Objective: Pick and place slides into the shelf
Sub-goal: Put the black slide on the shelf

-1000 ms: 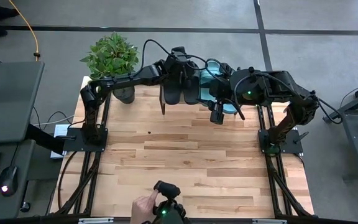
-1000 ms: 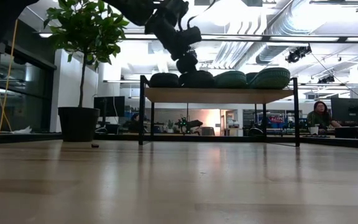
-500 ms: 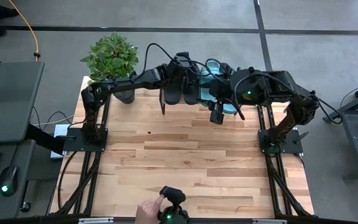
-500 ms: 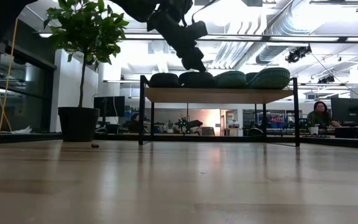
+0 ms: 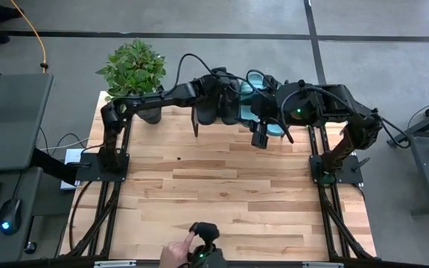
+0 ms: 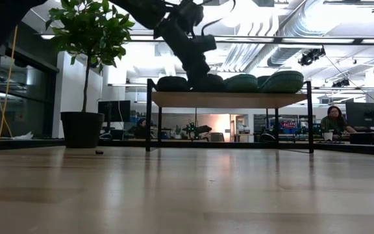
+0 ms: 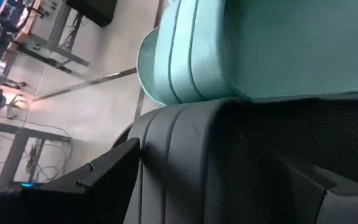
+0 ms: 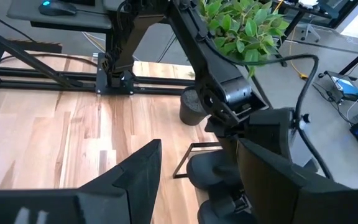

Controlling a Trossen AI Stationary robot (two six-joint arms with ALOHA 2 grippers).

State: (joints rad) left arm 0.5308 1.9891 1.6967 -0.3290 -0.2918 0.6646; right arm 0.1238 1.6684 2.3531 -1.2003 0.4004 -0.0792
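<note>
Four slides sit side by side on the shelf [image 6: 229,99] at the table's far edge, soles on its plank. From left to right in the low view there are two black slides [image 6: 172,83], [image 6: 210,82], then two teal slides [image 6: 241,82], [image 6: 281,80]. My left gripper [image 6: 200,70] reaches down from above onto the second black slide [image 7: 229,155]. It is open, with a finger on either side of the slide's strap. My right gripper [image 5: 261,138] hangs part open high above the shelf, near its middle, holding nothing. My left gripper comes down from above over the second black slide's strap [image 7: 185,143], one dark finger [image 7: 107,177] on each side of it. The slide rests on the shelf beside the teal slide [image 7: 260,50]. Whether the fingers touch the strap, I cannot tell.
A potted plant [image 5: 134,67] stands at the table's far left corner, next to the shelf. A person's hand [image 5: 176,254] rests on a small device at the near edge. The wood tabletop [image 5: 214,186] lies bare between the shelf and that device. People sit far behind [image 6: 333,120].
My left gripper has tipped and moved down from above the shelf onto the second black slide. The person's hand at the near edge has shifted on its device. The slides and my right arm have kept still.
</note>
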